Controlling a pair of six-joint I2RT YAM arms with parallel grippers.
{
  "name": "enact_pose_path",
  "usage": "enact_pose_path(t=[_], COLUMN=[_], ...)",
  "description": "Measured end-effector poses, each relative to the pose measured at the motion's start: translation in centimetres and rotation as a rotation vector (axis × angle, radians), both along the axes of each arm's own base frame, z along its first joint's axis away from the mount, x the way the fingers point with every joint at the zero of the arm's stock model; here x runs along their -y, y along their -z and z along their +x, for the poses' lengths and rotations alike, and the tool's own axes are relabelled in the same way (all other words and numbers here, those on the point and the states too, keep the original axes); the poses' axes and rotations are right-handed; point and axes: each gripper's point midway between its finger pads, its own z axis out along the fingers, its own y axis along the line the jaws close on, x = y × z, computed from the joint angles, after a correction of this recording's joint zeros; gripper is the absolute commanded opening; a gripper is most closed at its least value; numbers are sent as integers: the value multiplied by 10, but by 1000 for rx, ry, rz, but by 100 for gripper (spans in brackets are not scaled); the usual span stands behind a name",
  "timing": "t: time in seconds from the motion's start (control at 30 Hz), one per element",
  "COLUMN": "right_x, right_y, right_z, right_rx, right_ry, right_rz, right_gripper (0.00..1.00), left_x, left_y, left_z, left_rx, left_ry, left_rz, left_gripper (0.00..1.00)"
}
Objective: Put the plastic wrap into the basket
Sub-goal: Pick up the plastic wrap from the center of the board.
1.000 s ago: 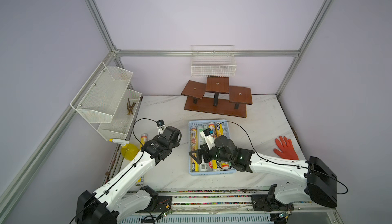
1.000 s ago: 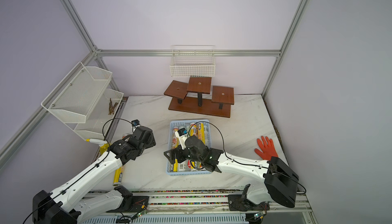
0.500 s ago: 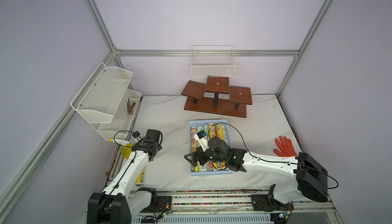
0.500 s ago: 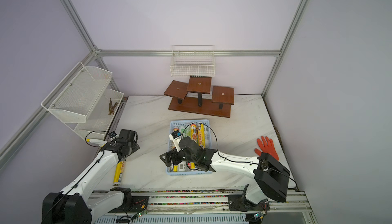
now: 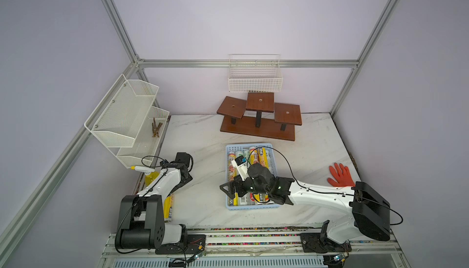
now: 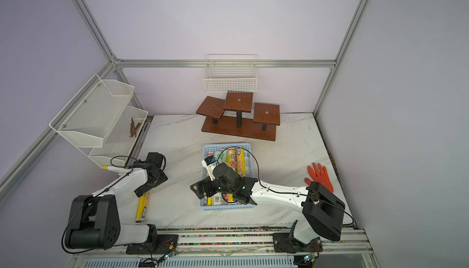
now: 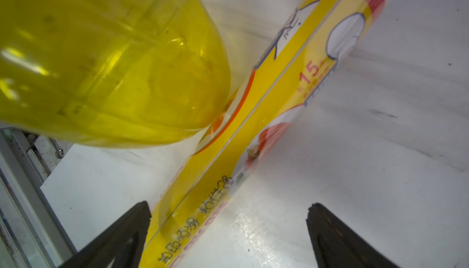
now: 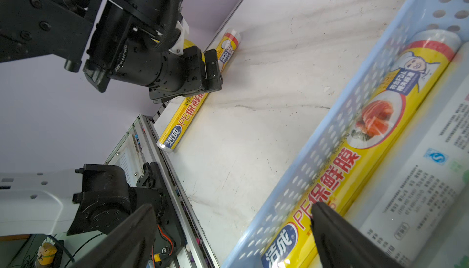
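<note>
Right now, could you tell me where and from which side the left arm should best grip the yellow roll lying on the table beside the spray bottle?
Probably near mid-length, from straight above: the yellow roll lies flat on the table, and the spray bottle crowds one side farther along. The open left gripper should straddle it crosswise.

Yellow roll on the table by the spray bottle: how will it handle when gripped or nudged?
The roll is a long thin cylinder lying flat on the smooth table, so a sideways nudge would likely set it rolling. Its wrapper looks glossy, so it may slip in a light pinch. Gripped near one end, it would probably tilt.
</note>
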Motion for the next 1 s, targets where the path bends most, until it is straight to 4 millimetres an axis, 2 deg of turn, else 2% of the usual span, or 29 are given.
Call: enact_pose_path(t=[0.3, 1.0], right_x=[0, 0], right_y=[3, 2], right_z=[0, 3], right_rx=[-4, 5], right_ry=[2, 17], right_rz=[-5, -4], right_gripper=[99, 99], left_x=[3, 62], left_y=[8, 21], left_z=[6, 25], left_rx=[7, 60], left_ry=[5, 158], left_rz=[-69, -408], left_gripper=[99, 80])
